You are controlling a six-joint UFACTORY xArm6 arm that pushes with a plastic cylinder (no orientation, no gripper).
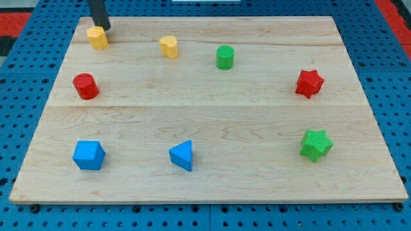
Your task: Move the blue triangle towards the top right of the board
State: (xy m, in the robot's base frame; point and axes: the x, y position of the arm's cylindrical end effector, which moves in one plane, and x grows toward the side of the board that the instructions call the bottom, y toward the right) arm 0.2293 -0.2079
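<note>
Light is bright and even across the wooden board [212, 102], with no harsh glare; only a soft pale sheen lies on the wood toward 12 o'clock. Shadows are short and faint, hugging each block's base, as under the blue triangle [182, 154] and the green star [315, 144], which suggests diffuse lighting from overhead. Colours are saturated and clean. Focus is fairly sharp at the centre, though block edges look slightly soft from low resolution. The dark rod [98, 13] at 11 o'clock is cropped by the frame and a little blurred. The board's edges stay straight, showing little lens distortion.
</note>
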